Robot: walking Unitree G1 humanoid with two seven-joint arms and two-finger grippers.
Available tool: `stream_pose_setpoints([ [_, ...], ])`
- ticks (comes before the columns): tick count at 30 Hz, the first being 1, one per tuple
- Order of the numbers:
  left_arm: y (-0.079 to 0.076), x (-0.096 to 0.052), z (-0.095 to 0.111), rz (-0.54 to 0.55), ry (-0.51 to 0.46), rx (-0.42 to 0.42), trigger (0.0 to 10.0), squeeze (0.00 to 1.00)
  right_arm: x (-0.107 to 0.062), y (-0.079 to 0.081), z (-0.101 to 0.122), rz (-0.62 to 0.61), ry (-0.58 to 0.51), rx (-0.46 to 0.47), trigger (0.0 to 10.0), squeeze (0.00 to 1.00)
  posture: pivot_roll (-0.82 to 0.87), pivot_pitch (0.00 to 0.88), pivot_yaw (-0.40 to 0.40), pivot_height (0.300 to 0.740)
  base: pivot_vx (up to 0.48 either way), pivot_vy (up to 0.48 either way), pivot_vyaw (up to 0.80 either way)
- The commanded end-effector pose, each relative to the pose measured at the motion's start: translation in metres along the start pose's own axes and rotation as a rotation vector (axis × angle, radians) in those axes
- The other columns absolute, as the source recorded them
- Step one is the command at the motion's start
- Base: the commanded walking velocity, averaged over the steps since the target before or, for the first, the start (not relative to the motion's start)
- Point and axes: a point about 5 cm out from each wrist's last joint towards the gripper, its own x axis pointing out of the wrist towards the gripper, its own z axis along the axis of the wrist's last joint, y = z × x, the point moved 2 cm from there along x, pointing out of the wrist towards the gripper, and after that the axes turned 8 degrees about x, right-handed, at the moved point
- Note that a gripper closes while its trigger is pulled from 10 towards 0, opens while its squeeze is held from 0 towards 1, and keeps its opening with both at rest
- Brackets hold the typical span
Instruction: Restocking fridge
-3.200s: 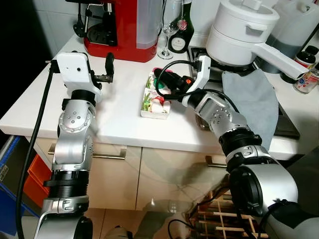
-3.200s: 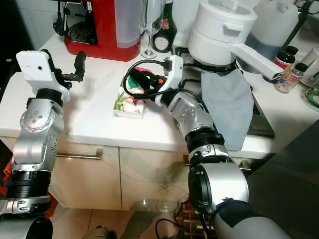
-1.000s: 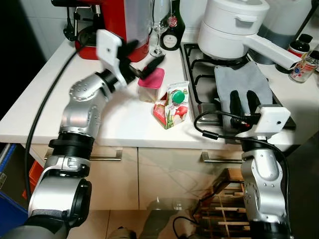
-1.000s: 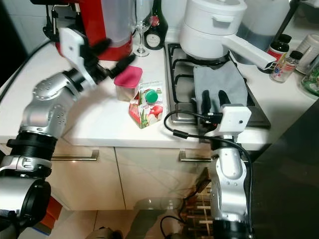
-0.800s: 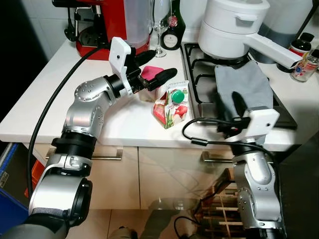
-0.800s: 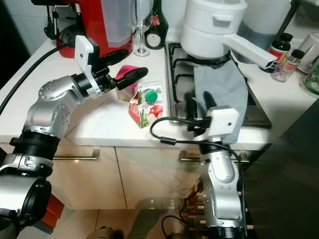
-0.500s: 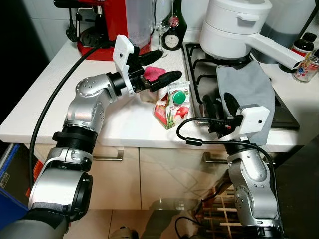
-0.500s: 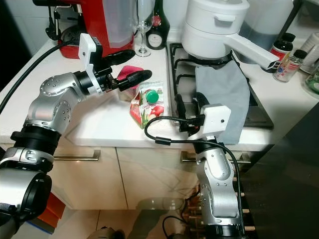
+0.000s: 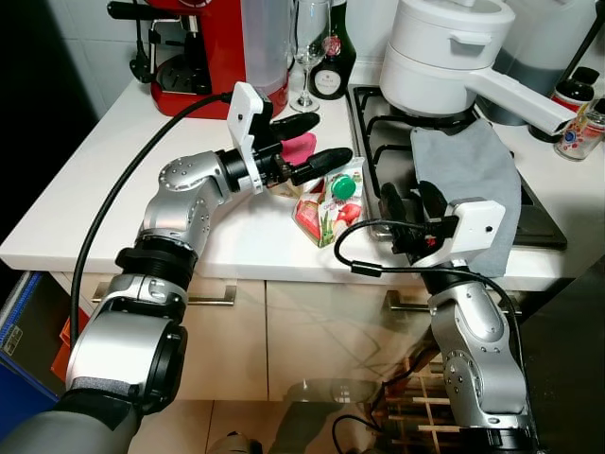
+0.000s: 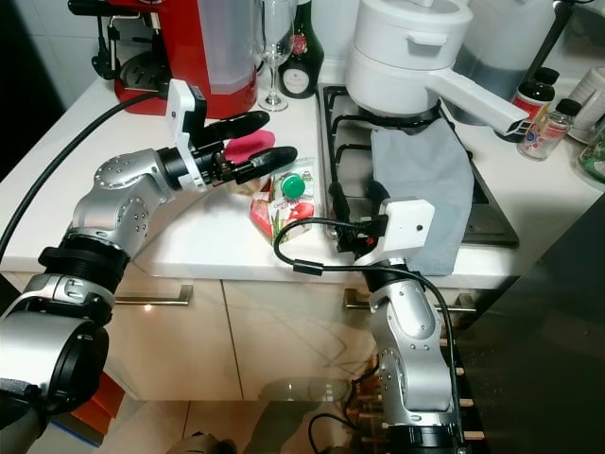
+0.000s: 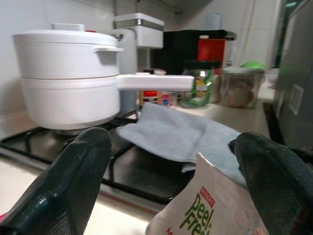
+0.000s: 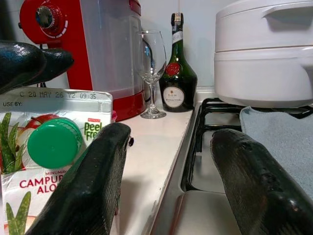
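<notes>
A juice carton (image 9: 328,200) with a green cap stands upright on the white counter (image 9: 113,189), close to the stove. Behind it sits a small container with a pink lid (image 9: 300,148). My left gripper (image 9: 317,142) is open, one finger on each side of the pink lid, its tips just behind the carton's top. In the left wrist view the carton's top (image 11: 210,208) lies low between the two fingers. My right gripper (image 9: 408,200) is open at the stove's front edge, just right of the carton. The right wrist view has the carton (image 12: 54,147) off to one side of the fingers.
A red coffee machine (image 9: 213,47), a wine glass (image 9: 304,57) and a dark bottle (image 9: 331,57) stand at the back of the counter. A white pot (image 9: 449,57) sits on the stove (image 9: 378,132), with a grey cloth (image 9: 463,170) draped in front. Small jars (image 9: 577,123) stand far right.
My left gripper has reached further right over the pink lid toward the carton. My right gripper has edged slightly left, closer to the carton.
</notes>
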Motion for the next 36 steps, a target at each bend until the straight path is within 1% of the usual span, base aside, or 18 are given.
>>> stream_pose_setpoints([
  [1,-0.004,0.006,-0.002,-0.044,0.030,0.006,10.0,0.00,-0.002,-0.002,0.004,-0.008,0.000,0.004,10.0,0.00,-0.06,0.000,0.008,0.740,0.000,0.000,0.00],
  [8,-0.002,0.005,-0.001,-0.035,0.029,0.025,10.0,0.00,-0.004,-0.002,0.001,-0.010,0.016,0.000,10.0,0.00,-0.07,0.000,0.006,0.740,0.000,0.000,0.00],
  [10,0.005,0.003,0.008,0.006,0.010,0.052,10.0,0.00,-0.005,-0.002,0.000,-0.008,0.024,-0.004,10.0,0.00,-0.07,0.000,0.004,0.740,0.000,0.000,0.00],
  [11,0.005,0.003,0.008,0.006,0.010,0.052,10.0,0.00,-0.005,-0.002,0.000,-0.008,0.024,-0.004,10.0,0.00,-0.07,0.000,0.004,0.740,0.000,0.000,0.00],
  [12,0.013,0.001,0.018,0.047,-0.012,0.084,10.0,0.00,-0.005,-0.002,-0.001,-0.006,0.030,-0.005,10.0,0.00,-0.07,0.000,0.003,0.740,0.000,0.000,0.00],
  [15,0.020,-0.002,0.028,0.096,-0.029,0.123,10.0,0.00,-0.005,-0.002,-0.002,-0.004,0.039,-0.007,10.0,0.00,-0.06,0.000,0.001,0.740,0.000,0.000,0.00],
  [18,0.026,-0.003,0.036,0.135,-0.046,0.153,10.0,0.00,-0.005,-0.002,-0.004,-0.002,0.048,-0.007,10.0,0.00,-0.06,0.000,0.000,0.740,0.000,0.000,0.00],
  [20,0.025,-0.004,0.040,0.127,-0.062,0.155,10.0,0.00,-0.005,-0.001,-0.005,0.000,0.052,-0.006,10.0,0.00,-0.06,0.000,-0.001,0.740,0.000,0.000,0.00],
  [22,0.021,-0.003,0.042,0.095,-0.079,0.144,10.0,0.00,-0.005,-0.001,-0.006,0.000,0.055,-0.005,10.0,0.00,-0.06,0.000,-0.001,0.740,0.000,0.000,0.00],
  [24,0.010,-0.001,0.039,0.023,-0.078,0.128,10.0,0.00,-0.005,-0.001,-0.007,0.001,0.059,-0.004,10.0,0.00,-0.05,0.000,-0.002,0.740,0.000,0.000,0.00],
  [25,0.000,0.001,0.035,-0.039,-0.065,0.118,10.0,0.00,-0.005,-0.001,-0.008,0.003,0.061,-0.002,10.0,0.00,-0.05,0.000,-0.003,0.740,0.000,0.000,0.00],
  [26,0.000,0.001,0.035,-0.039,-0.065,0.118,10.0,0.00,-0.005,-0.001,-0.008,0.003,0.061,-0.002,10.0,0.00,-0.05,0.000,-0.003,0.740,0.000,0.000,0.00],
  [27,-0.009,0.001,0.030,-0.094,-0.051,0.107,10.0,0.00,-0.005,-0.001,-0.008,0.004,0.063,-0.002,10.0,0.00,-0.05,0.000,-0.004,0.740,0.000,0.000,0.00],
  [28,-0.012,0.002,0.028,-0.115,-0.046,0.097,10.0,0.00,-0.005,-0.001,-0.008,0.004,0.063,-0.002,10.0,0.00,-0.06,0.000,-0.002,0.740,0.000,0.000,0.00],
  [33,-0.021,0.004,0.018,-0.157,-0.012,0.072,10.0,0.00,-0.005,-0.001,-0.009,0.004,0.069,-0.001,10.0,0.00,-0.05,0.000,-0.003,0.740,0.000,0.000,0.00],
  [36,-0.023,0.004,0.013,-0.157,0.005,0.056,10.0,0.00,-0.004,0.000,-0.010,0.007,0.071,-0.001,10.0,0.00,-0.05,0.000,-0.005,0.740,0.000,0.000,0.00],
])
